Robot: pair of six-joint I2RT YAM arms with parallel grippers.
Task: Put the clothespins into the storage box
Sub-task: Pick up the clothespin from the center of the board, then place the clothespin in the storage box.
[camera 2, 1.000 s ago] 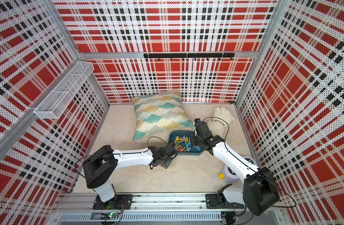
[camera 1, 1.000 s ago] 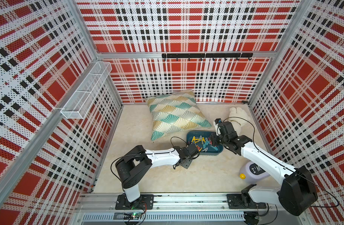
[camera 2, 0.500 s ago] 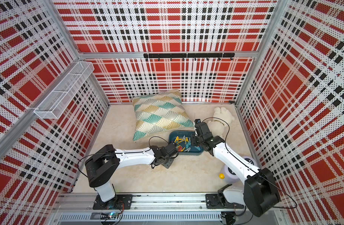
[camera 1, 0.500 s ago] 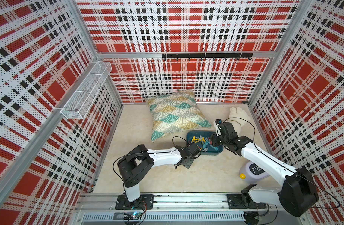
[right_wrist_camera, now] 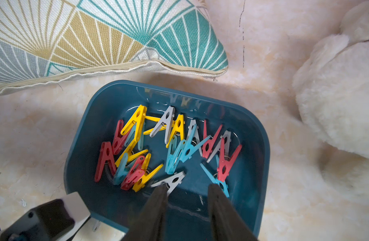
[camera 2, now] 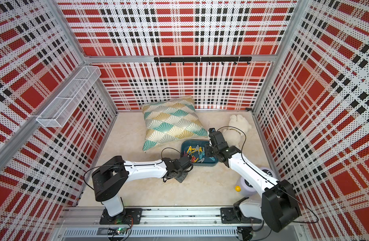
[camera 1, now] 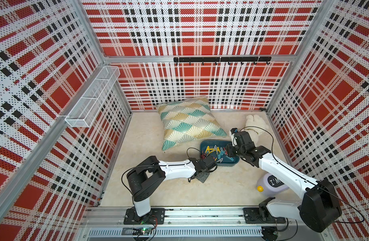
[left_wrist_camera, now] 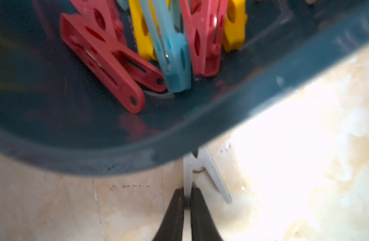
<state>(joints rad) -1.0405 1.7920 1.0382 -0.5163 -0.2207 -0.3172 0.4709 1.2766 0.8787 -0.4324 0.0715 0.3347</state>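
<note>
Spotting the left tool [left_wrist_camera: 186, 194] pinching a grey clothespin [left_wrist_camera: 208, 175] on the bench [left_wrist_camera: 304, 146], just outside the storage box [right_wrist_camera: 85, 133], tip tucked under its near rim. Got the right tool [right_wrist_camera: 187, 187] spread over the box's right end. Seeing the other clothespins [right_wrist_camera: 175, 144] heaped inside, box just near of the pillow [camera 1: 189, 121].

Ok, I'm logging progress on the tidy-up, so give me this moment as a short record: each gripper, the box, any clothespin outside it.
left gripper: shut on a grey clothespin outside the box, beside its rim
right gripper: open above the box, holding nothing
box: holds a pile of red, yellow, blue and grey clothespins
nearby: pillow, plush toy
</note>
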